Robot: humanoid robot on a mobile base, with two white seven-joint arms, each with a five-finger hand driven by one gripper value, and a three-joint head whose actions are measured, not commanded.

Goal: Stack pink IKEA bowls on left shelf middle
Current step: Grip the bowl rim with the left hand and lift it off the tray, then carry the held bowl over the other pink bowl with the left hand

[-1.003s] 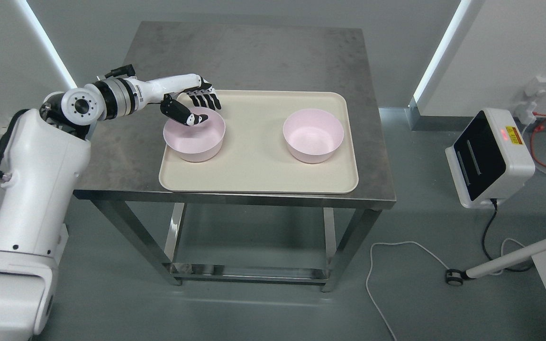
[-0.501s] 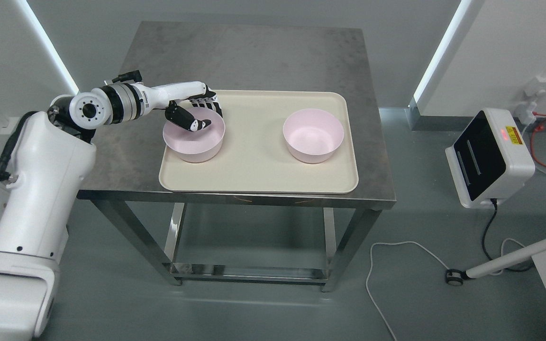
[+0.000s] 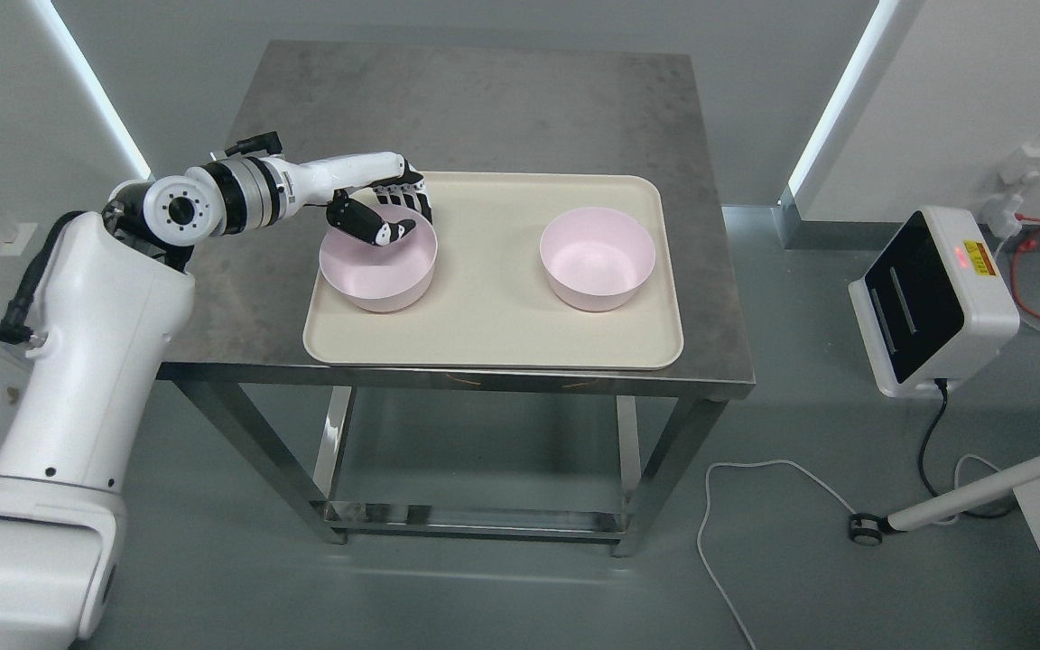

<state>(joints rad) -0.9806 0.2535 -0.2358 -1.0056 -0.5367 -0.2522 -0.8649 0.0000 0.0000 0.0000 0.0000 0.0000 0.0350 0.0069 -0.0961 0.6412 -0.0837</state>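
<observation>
1. Reaching in from nine o'clock, the white left arm lies nearly level over the grey steel table [image 3: 484, 99]
2. Left hand [image 3: 385, 212] pinches the far rim of the near pink plastic bowl [image 3: 377, 264], thumb inside, fingers [image 3: 407, 199] outside
3. Second pink plastic bowl [image 3: 597, 257] sits at three o'clock on the cream rectangular tray [image 3: 493, 316]

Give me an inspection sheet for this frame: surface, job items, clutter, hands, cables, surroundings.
Surface: steel table carrying a beige tray.
Job items: two pink bowls on the tray, left bowl and right bowl, apart, both upright.
Clutter: nothing seen.
Hands: left robot hand pinches the left bowl's far rim, thumb inside; right not in view.
Cables: white cable and black cable on the floor.
Surroundings: white box with a red light on the floor at right.
</observation>
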